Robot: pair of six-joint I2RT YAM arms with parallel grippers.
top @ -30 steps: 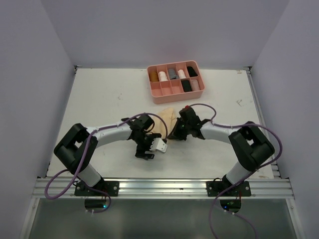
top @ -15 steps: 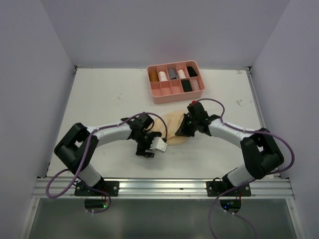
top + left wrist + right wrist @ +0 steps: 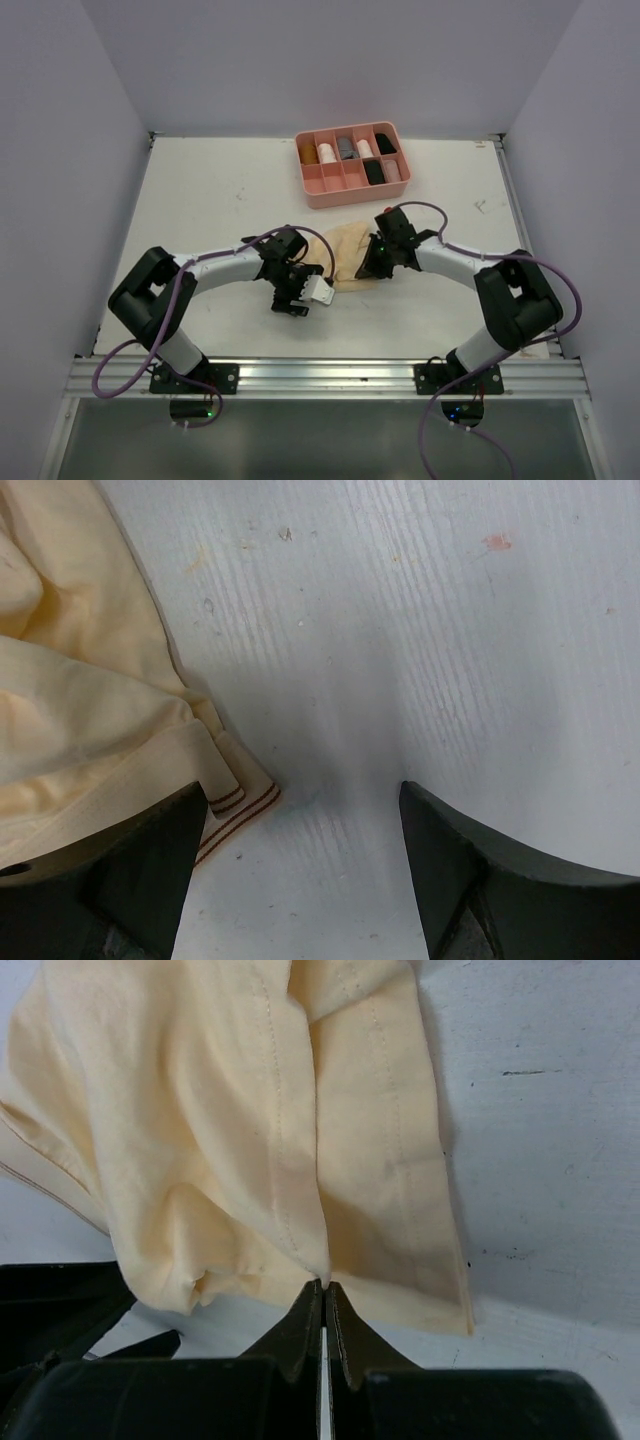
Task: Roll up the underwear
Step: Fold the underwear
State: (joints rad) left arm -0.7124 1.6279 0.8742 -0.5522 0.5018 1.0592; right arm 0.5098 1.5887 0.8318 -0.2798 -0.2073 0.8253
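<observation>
The pale tan underwear (image 3: 343,246) lies crumpled on the white table in front of the tray. My right gripper (image 3: 369,264) is shut on a fold at its near right edge; in the right wrist view the closed tips (image 3: 323,1286) pinch the cloth (image 3: 250,1110). My left gripper (image 3: 298,292) is open and empty, low over the table at the garment's left corner. In the left wrist view the striped waistband corner (image 3: 236,796) lies beside the left finger (image 3: 130,870), with bare table between the fingers. No loose pink or black underwear shows.
A rigid pink divided tray (image 3: 350,186) stands at the back centre, holding several rolled items, some black, white, grey and tan. White walls close the table at left, right and back. A metal rail runs along the near edge.
My right gripper pulled the tan cloth to the right, spreading it wider, then eased slightly back. The left gripper has hardly moved.
</observation>
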